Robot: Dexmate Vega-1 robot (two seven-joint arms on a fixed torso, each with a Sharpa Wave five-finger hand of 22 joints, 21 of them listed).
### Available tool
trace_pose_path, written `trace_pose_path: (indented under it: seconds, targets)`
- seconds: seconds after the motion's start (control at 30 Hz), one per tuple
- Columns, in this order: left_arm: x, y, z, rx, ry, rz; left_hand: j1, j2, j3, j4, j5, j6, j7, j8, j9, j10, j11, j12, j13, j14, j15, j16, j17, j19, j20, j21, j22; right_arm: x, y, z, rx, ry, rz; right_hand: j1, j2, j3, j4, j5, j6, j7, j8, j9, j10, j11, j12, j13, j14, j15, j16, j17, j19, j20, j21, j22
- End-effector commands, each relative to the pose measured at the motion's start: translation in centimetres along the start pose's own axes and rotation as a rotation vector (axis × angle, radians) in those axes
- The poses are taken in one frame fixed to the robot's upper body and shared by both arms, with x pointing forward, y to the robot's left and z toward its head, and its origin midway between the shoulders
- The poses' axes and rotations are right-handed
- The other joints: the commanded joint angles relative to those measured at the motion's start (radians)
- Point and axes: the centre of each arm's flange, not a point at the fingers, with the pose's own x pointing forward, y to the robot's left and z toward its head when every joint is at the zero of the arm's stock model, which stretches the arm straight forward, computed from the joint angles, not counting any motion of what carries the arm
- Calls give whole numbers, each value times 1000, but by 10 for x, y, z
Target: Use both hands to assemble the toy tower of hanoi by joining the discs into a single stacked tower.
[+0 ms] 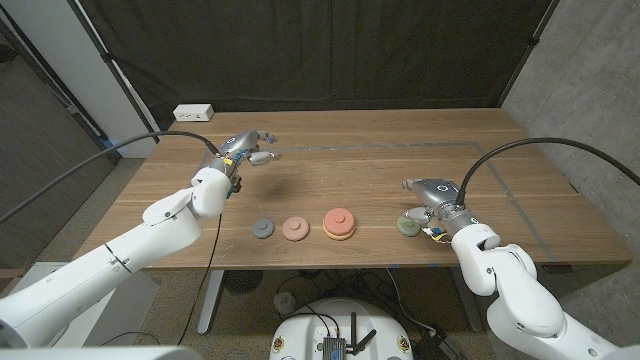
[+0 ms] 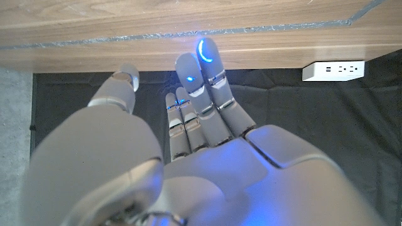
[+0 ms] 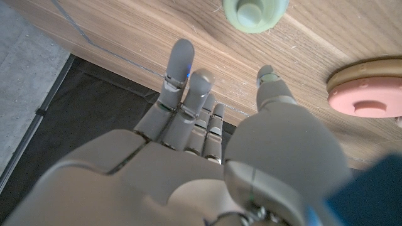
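Your left hand released, raised over the worktop at 11 o'clock, your right hand released, green disc just beside it, grey disc, pink disc, red-on-tan stack in a row at 6 o'clock.

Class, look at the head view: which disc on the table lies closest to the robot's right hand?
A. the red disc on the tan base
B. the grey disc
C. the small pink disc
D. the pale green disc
D: the pale green disc lies right beside the right hand, while the grey disc, the small pink disc and the red disc lie farther toward the table's middle.
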Motion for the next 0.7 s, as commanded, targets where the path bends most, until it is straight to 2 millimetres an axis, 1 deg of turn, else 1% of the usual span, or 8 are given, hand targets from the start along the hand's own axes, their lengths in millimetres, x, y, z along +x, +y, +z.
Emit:
trace_pose_path:
  seconds: [0.03,0.1,0.27,0.47,0.53,0.57,0.7]
  targets:
    - [5,16,10,140,-22,-106,4,-9,3,-3,2,-9,5,1,4,-10,4,0,1,-6,-53,8,1,-6,-113,6,1,-1,2,3,9,11,-12,13,0,9,0,7,6,0,-5,4,8,6,5,8,-6,-19,-3,-3,2,-82,7,2]
    - [6,17,13,185,-41,-138,4,-9,2,-2,2,-12,7,0,4,-13,5,-1,1,-8,-53,7,0,-8,-113,6,1,0,2,3,6,13,-14,13,-1,9,0,7,7,0,-5,4,8,6,5,9,-2,-19,1,2,2,-82,7,2]
    - [3,17,17,228,-75,-179,1,-9,1,3,1,-23,4,-3,4,-28,3,-6,1,-13,-53,3,-5,-15,-111,4,1,0,0,5,3,14,-16,13,0,9,1,7,9,-3,-5,4,9,5,5,11,-2,-19,3,4,1,-82,7,2]
    - [0,17,18,263,-91,-210,-3,-9,-1,7,1,-26,3,-2,4,-28,2,-4,1,-13,-53,3,-6,-17,-110,4,0,0,1,6,5,17,-16,11,1,10,2,6,9,-5,-5,4,10,6,4,13,-3,-18,3,4,1,-82,8,1]
    - [-3,17,18,269,-99,-222,-5,-9,-1,8,0,-27,4,-2,4,-28,2,-4,2,-13,-53,4,-6,-17,-110,4,0,0,1,7,9,18,-14,10,0,10,2,6,9,-1,-6,4,10,5,4,15,-9,-19,-2,-2,3,-82,12,5]
    - [-3,17,18,268,-100,-222,-5,-9,-1,8,0,-27,4,-2,4,-28,2,-4,2,-13,-53,5,-5,-17,-110,4,0,0,1,7,9,18,-14,10,0,10,2,5,10,-3,-5,4,13,1,4,17,-5,-19,1,1,2,-82,12,5]
    - [-8,16,16,262,-106,-235,-8,-9,-3,10,0,-27,4,1,3,-27,3,-2,2,-14,-53,5,-6,-17,-110,5,0,1,1,8,8,14,-11,9,1,10,3,5,12,-5,-5,4,15,1,4,19,-10,-19,-4,-3,-1,-82,11,4]
